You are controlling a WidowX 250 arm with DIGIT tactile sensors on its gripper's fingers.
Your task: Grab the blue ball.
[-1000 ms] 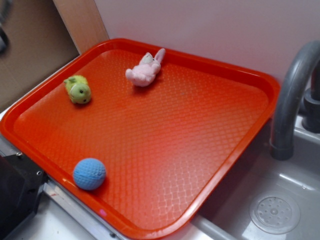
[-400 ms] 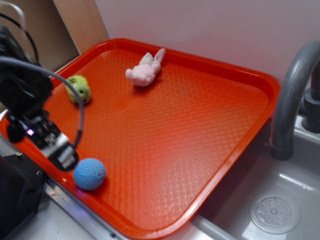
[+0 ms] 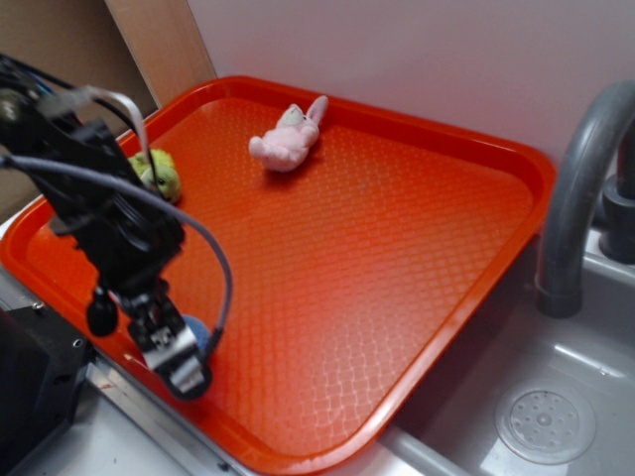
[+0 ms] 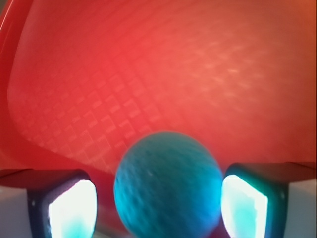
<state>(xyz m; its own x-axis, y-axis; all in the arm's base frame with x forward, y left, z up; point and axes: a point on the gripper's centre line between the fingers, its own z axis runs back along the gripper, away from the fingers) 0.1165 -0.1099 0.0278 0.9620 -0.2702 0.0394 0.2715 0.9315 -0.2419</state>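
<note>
The blue ball [image 4: 167,184] sits on the orange tray [image 4: 163,74] near its front-left rim. In the wrist view it lies between my two fingers, with a gap on the left side and almost none on the right. My gripper [image 4: 158,204] is open around it. In the exterior view the gripper [image 3: 177,349] hangs low over the ball, and only a sliver of the ball [image 3: 199,335] shows behind the fingers.
A green plush toy [image 3: 159,174] lies at the tray's left, partly behind my arm. A pink plush toy [image 3: 288,139] lies at the back. The tray rim [image 3: 298,458] runs in front. A grey faucet [image 3: 580,198] and sink [image 3: 546,421] stand at the right.
My arm has come in from the left and moved down and right over the ball. The fingers now stand either side of it. The ball has not moved.
</note>
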